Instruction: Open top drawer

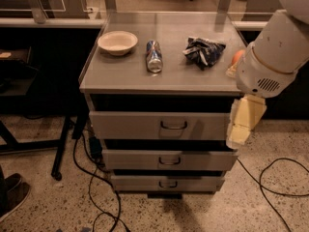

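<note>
The top drawer (145,124) is the widest grey front of three in a grey cabinet, with a small dark bar handle (174,125) at its centre. A dark gap shows above the front. My gripper (242,122), cream-coloured, hangs below the big white arm (275,57) and points down at the right end of the top drawer front, well right of the handle. It holds nothing that I can see.
On the cabinet top (120,76) lie a beige bowl (117,42), a can on its side (154,56), a crumpled bag (203,51) and an orange (237,57) partly hidden by the arm. Two narrower drawers (169,159) sit below. Cables (96,197) cross the floor.
</note>
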Robot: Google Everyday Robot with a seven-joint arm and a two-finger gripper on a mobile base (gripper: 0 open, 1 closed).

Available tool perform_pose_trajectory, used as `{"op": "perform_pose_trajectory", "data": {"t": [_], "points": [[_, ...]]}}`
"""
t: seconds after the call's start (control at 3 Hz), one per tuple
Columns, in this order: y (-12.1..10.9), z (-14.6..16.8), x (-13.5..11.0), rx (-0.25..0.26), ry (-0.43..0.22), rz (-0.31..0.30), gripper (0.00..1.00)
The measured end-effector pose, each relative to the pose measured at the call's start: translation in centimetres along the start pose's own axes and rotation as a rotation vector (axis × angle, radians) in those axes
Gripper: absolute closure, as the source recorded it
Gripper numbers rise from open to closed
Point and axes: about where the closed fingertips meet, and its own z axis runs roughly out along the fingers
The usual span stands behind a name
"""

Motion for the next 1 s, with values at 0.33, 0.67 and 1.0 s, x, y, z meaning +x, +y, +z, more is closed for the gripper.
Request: {"op": "perform_pose_trajectory", "data": {"t": [0.33, 0.67, 1.0], "points": [[0.0, 0.0, 0.0, 0.0, 0.0, 0.0, 0.0], [0.8, 2.5, -0.4, -0.029, -0.009, -0.05, 0.0], [1.4, 6.2, -1.0, -0.038, -0.008, -0.096, 0.0]]}}
